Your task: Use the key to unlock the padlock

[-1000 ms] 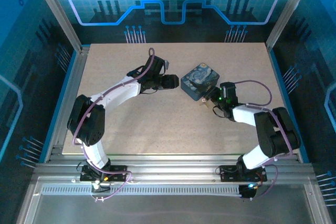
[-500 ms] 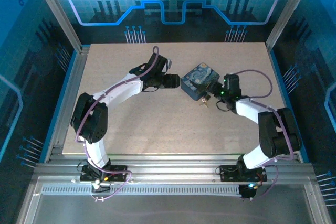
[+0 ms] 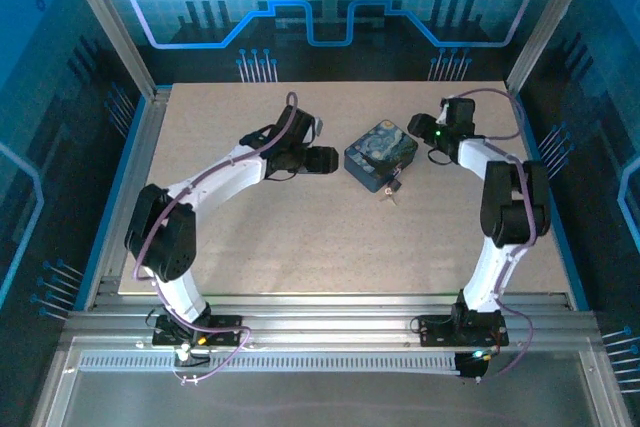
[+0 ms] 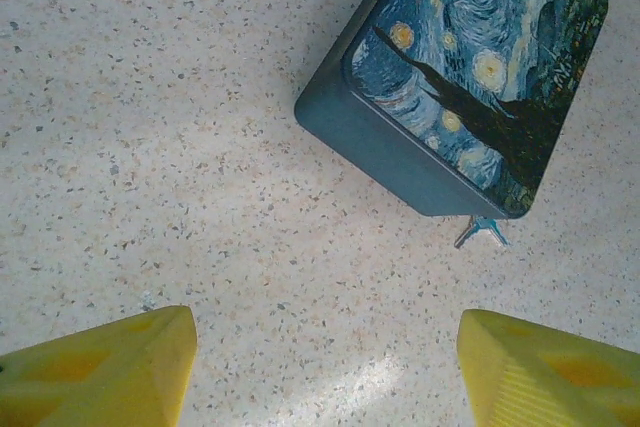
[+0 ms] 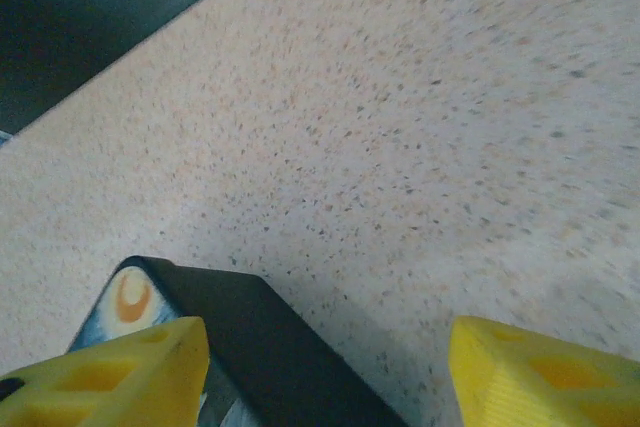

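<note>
Two pairs of yellow fingers stand wide and empty: left fingers (image 4: pixel 100 372) just left of a dark blue swirl-patterned rectangular tin (image 4: pixel 470 77), right fingers (image 5: pixel 540 377) over its far right corner. Just beside the tin's near edge, the tiny black padlock (image 3: pixel 394 187) hangs from its clasp, with the thin pale key (image 3: pixel 386 197) at it.

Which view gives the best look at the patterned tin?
Left wrist: the tin shows its lid and one side, close. Top external shows the tin small; right wrist catches a corner.
</note>
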`<state>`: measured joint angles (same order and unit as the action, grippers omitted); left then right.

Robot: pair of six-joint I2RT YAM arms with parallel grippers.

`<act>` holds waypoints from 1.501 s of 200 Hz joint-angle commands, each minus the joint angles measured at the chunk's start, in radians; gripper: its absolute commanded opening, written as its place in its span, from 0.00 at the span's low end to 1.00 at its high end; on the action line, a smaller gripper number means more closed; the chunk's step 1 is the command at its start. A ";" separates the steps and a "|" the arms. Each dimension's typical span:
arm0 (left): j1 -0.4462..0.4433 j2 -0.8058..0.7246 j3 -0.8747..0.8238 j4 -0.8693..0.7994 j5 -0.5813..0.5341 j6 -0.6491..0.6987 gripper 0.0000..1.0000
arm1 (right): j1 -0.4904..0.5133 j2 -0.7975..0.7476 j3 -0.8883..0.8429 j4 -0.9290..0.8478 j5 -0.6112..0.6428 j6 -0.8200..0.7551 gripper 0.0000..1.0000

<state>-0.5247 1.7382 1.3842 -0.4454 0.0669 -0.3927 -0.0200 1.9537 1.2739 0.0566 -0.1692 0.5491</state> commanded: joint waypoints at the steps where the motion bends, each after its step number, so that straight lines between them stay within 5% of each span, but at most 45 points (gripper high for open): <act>1: -0.005 -0.062 -0.020 -0.022 -0.007 0.002 0.70 | -0.007 0.099 0.117 -0.080 -0.167 -0.089 0.62; 31: -0.006 -0.080 -0.020 -0.027 -0.015 0.012 0.71 | -0.007 0.219 0.261 -0.173 -0.346 -0.133 0.58; 73: -0.005 -0.075 -0.007 -0.038 -0.028 0.023 0.71 | 0.094 0.265 0.359 -0.326 -0.423 -0.303 0.54; 153: -0.004 -0.097 -0.050 -0.070 -0.091 0.017 0.71 | 0.288 0.159 0.157 -0.164 -0.467 -0.245 0.53; 232: -0.008 -0.102 -0.111 -0.056 -0.053 -0.051 0.71 | 0.288 -0.108 0.036 -0.243 -0.193 -0.241 0.59; 300: -0.007 -0.104 -0.134 -0.056 -0.039 -0.073 0.71 | 0.295 -0.374 -0.291 -0.341 -0.090 -0.219 0.60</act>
<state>-0.5266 1.6707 1.2572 -0.4915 0.0124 -0.4465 0.2729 1.6466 1.0985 -0.2024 -0.3180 0.3149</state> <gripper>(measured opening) 0.705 0.607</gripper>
